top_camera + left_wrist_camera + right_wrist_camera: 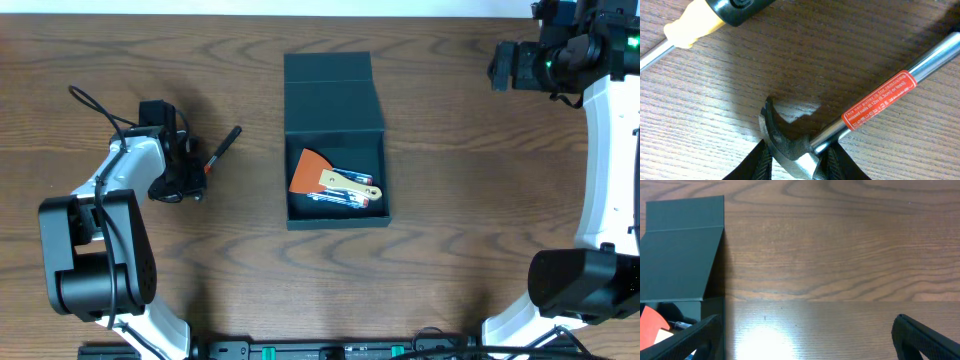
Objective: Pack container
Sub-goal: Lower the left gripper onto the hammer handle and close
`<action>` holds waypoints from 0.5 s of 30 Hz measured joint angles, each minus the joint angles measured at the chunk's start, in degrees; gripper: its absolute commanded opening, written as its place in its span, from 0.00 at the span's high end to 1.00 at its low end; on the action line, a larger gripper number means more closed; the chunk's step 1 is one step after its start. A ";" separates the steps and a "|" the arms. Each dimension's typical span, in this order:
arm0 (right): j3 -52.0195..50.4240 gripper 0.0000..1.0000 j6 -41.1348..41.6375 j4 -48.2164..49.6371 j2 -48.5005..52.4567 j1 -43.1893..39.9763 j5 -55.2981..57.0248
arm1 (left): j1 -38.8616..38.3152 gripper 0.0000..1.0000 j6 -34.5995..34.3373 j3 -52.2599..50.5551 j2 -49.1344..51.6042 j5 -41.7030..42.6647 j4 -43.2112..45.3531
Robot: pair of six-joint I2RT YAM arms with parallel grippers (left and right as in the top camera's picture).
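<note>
Dark brown wood-grain table, seen from above with both arm bases at its near edge.

Well left of the container: the left gripper is lowered over a hammer. Its jaws are drawn in narrow, one finger to each side of the dark steel head, and are still closing around it. The hammer lies flat on the wood. Its bright metal shaft carries a red label and runs away from the fingers towards the container. A screwdriver with a yellow and black handle lies just beside the hammer, apart from it.

Centre: the container, a dark teal-green, matte, roughly square shallow box. It stands open, with its hinged flap lid folded back onto the far side. Inside lies a scraper with an orange blade and a pale wooden handle. It rests on other small items too blurred to name.

Well right of the container, towards the far edge: the right gripper, with jaws spread wide and nothing between them.
</note>
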 measured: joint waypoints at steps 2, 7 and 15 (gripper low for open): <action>0.00 0.01 0.00 0.00 0.00 0.00 0.00 | 0.00 0.78 0.00 0.00 0.00 0.04 0.00; 0.00 0.01 0.00 -0.11 0.00 0.00 0.00 | 0.00 0.87 -0.22 0.02 0.00 0.22 -0.02; 0.00 0.01 0.00 -0.35 0.00 0.00 0.00 | 0.00 0.94 -1.27 0.02 -0.02 0.44 -0.11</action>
